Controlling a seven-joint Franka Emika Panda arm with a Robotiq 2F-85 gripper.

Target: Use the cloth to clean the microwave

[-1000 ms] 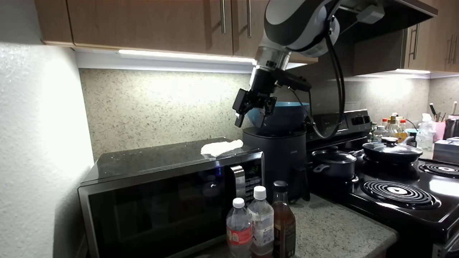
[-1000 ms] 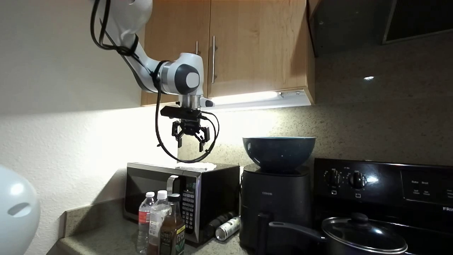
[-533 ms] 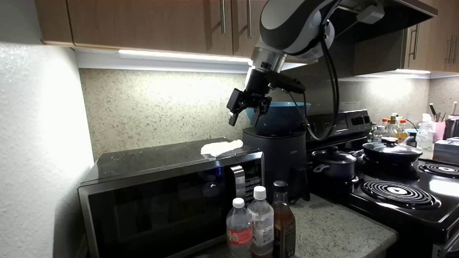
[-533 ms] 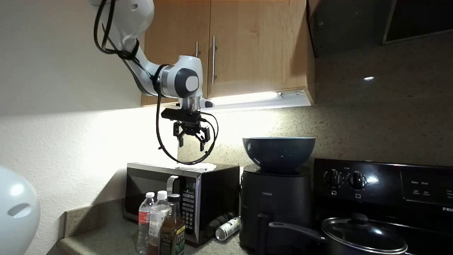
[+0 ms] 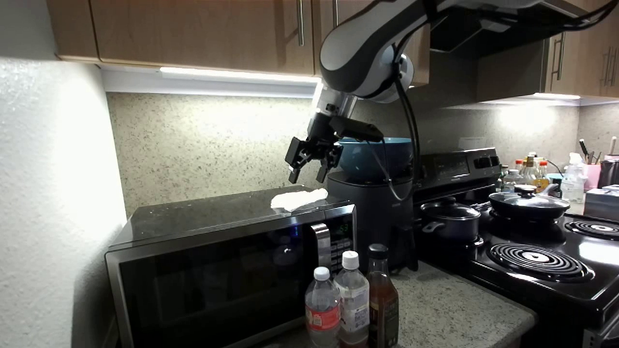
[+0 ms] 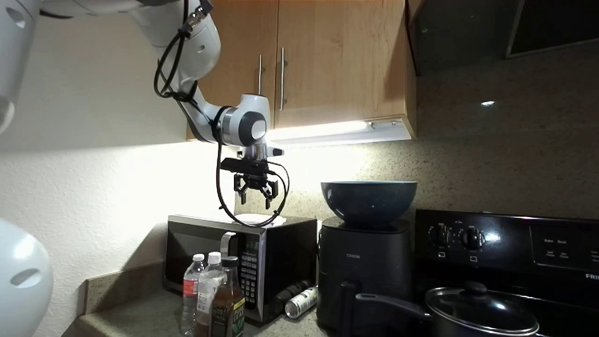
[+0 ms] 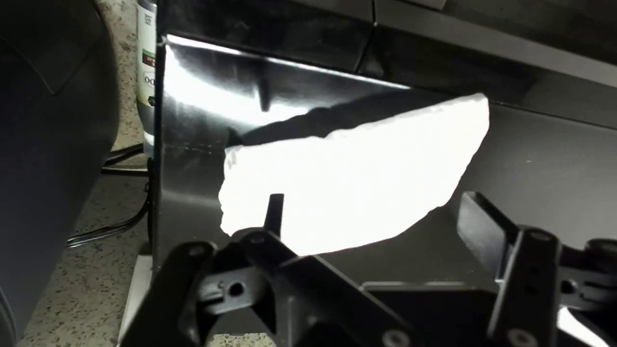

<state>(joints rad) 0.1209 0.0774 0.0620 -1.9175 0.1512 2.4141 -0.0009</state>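
Note:
A white cloth (image 5: 297,199) lies crumpled on top of the black microwave (image 5: 208,285), near its front right corner. The cloth also shows in an exterior view (image 6: 255,219) and fills the middle of the wrist view (image 7: 356,178), overexposed. My gripper (image 5: 307,178) is open and empty, pointing down above the cloth with a gap between them; it also shows in an exterior view (image 6: 255,202). In the wrist view, the gripper's (image 7: 372,200) left finger appears over the cloth and the right finger beyond its edge, over the microwave top. The microwave door is shut.
Several bottles (image 5: 321,309) stand before the microwave. A blue bowl (image 5: 365,164) sits on a black air fryer (image 5: 375,217) beside the microwave. Upper cabinets (image 5: 203,34) hang above, and a wall (image 5: 72,169) stands at the microwave's far side. A can (image 6: 302,302) lies between microwave and fryer.
My gripper has moved down and away from the bowl, over the cloth, and remains open. The cloth and microwave have not moved.

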